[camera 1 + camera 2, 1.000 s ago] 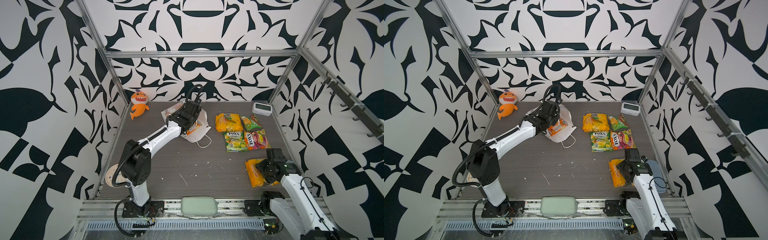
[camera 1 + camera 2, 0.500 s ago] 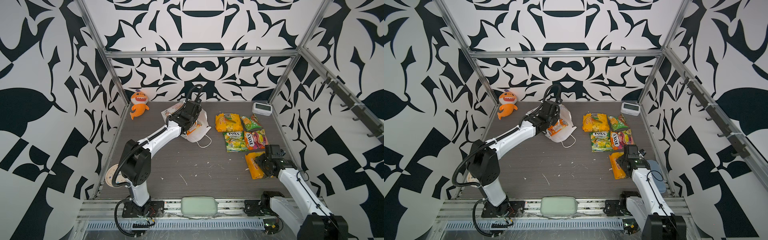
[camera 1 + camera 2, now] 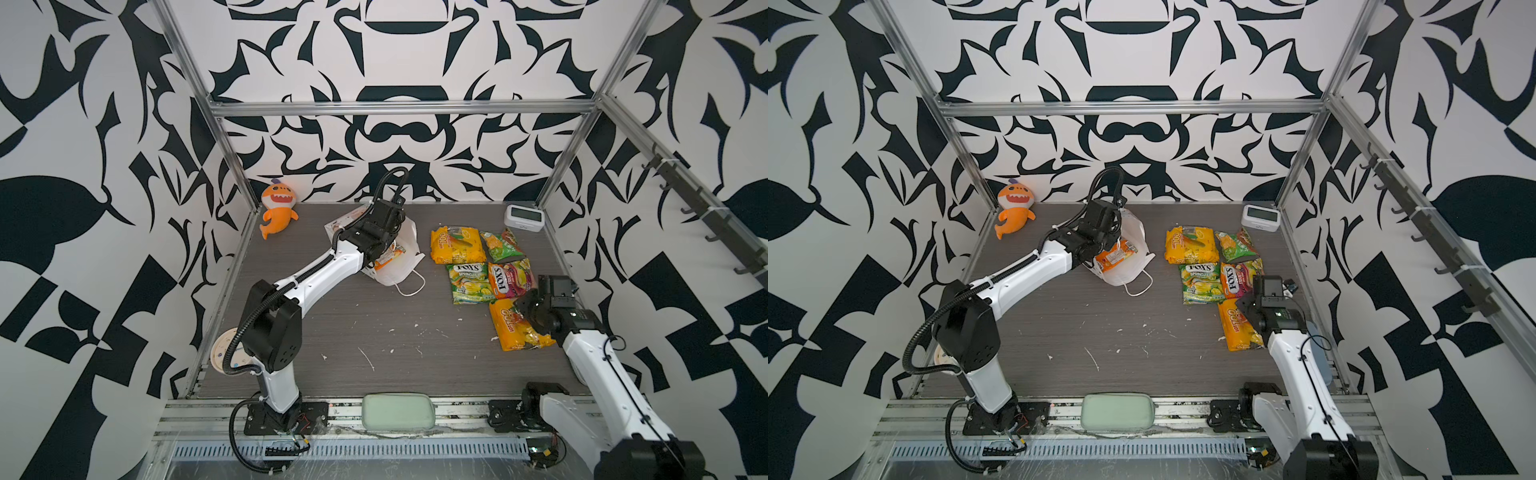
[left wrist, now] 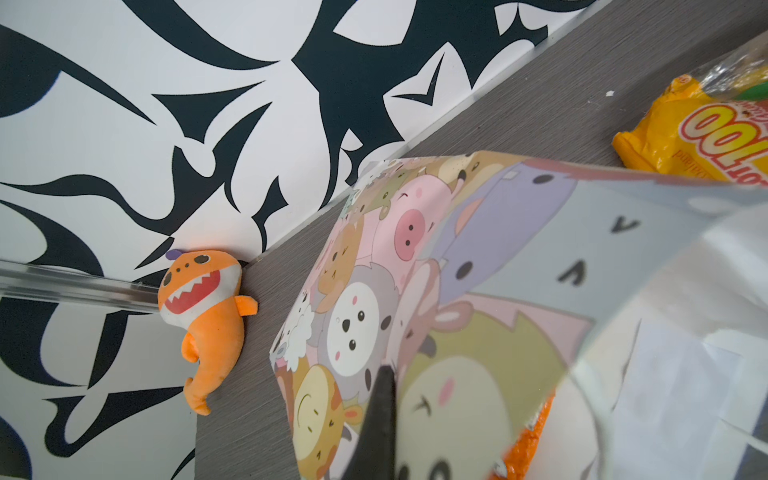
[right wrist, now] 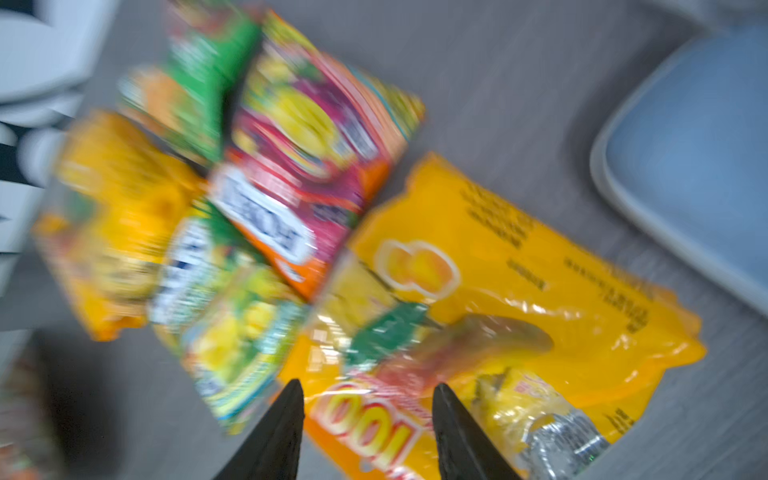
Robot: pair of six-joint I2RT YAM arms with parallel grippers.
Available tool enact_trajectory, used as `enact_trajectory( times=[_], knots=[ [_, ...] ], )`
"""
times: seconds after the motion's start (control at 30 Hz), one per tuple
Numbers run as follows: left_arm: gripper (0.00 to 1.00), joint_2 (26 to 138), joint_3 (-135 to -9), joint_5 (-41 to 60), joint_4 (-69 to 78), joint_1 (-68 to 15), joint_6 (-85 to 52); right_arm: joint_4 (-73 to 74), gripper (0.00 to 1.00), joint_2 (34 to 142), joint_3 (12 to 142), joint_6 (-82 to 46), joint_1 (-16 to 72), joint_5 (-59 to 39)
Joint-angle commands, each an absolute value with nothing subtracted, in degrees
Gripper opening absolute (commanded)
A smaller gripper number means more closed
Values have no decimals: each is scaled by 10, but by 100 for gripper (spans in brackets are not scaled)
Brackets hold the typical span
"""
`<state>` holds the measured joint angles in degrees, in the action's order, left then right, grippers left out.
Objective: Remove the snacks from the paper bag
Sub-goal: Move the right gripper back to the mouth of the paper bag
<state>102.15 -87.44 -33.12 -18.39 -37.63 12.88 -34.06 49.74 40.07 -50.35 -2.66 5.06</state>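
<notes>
The paper bag (image 3: 401, 266) lies tipped on its side at the back middle, its cartoon-animal face (image 4: 374, 270) toward the left wrist camera. My left gripper (image 3: 384, 239) is shut on its upper rim, and one orange snack (image 3: 1116, 257) shows inside the mouth. Several snacks lie in a cluster at the right: a yellow one (image 3: 457, 245), a green one (image 3: 500, 245) and two FOX'S packets (image 3: 469, 282). Another yellow packet (image 3: 513, 332) lies nearer the front. My right gripper (image 5: 368, 399) is open just over its far end, fingers apart above the "100" print.
An orange plush shark (image 3: 278, 208) leans in the back left corner. A small white clock (image 3: 523, 217) stands at the back right. A blue-grey tray (image 5: 698, 145) lies by the right edge, a green pad (image 3: 398, 411) on the front rail. White crumbs dot the floor.
My right gripper has moved away from the front toward the packet cluster, and the near yellow packet has shifted the same way. The left arm and the bag have not moved.
</notes>
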Motion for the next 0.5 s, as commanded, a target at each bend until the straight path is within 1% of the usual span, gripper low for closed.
enact_trajectory(
  times=[0.0, 0.07, 0.1, 0.13, 0.3, 0.37, 0.47],
  knots=[
    [0, 1009, -898, -327, -184, -378, 116, -318, 44, 492, 454, -458, -28, 21],
    [0, 1007, -898, -319, -185, -378, 112, -211, 34, 509, 446, -453, -22, -94],
    [0, 1007, -898, -315, -186, -378, 110, -149, 31, 526, 442, -460, -4, -139],
    [0, 1008, -898, -312, -186, -378, 109, -112, 29, 545, 446, -461, 22, -155],
    [0, 1013, -905, -299, -192, -382, 102, -66, 26, 687, 543, -390, 231, -94],
    [0, 1015, -905, -300, -193, -386, 100, -24, 26, 736, 561, -402, 273, -98],
    [0, 1016, -905, -305, -192, -391, 97, 56, 24, 806, 573, -449, 303, -113]
  ],
)
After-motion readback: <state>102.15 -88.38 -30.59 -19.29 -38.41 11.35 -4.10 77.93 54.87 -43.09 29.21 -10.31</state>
